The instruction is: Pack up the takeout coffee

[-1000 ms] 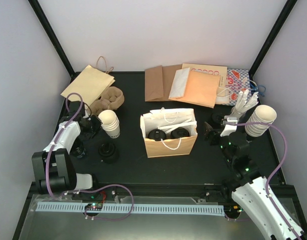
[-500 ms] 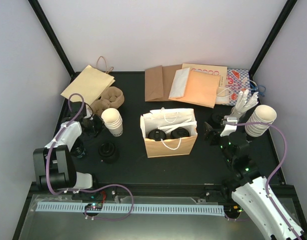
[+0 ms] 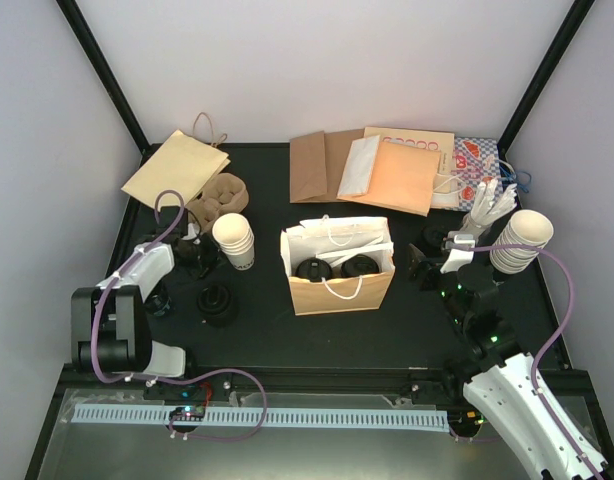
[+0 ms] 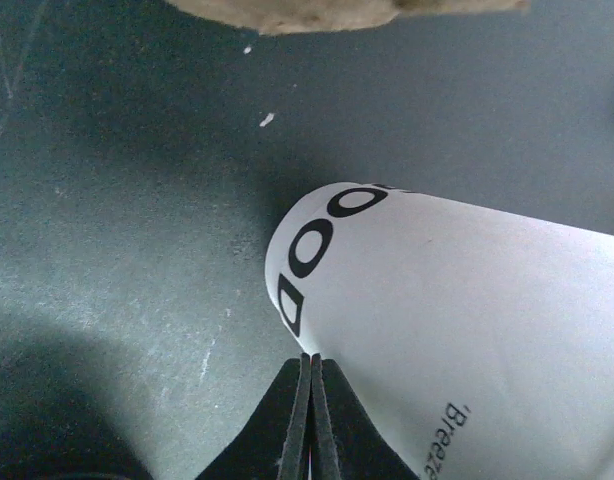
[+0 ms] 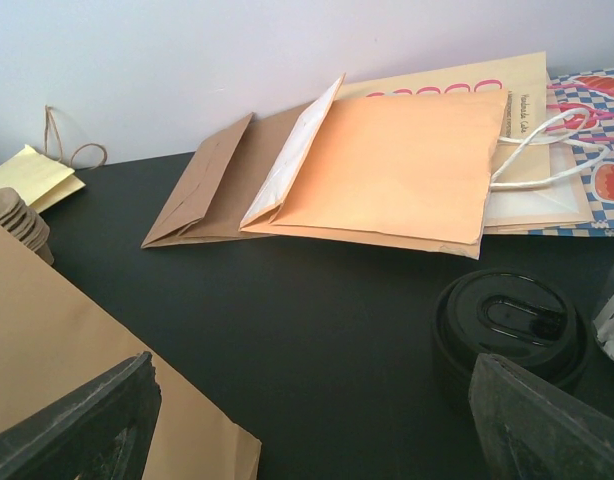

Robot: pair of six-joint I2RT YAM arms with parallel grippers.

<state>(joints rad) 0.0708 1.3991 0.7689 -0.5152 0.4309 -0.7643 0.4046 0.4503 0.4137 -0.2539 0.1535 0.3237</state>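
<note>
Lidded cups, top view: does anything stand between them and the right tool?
Yes. Both lidded cups sit inside the standing paper bag, so the bag's right wall stands between them and the open right tool beside it. From above, the bag's mouth is open.

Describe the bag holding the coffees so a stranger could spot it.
Look at the middle of the black table. One brown paper bag stands open there, two black-lidded cups inside. The other bags lie flat along the back edge.
</note>
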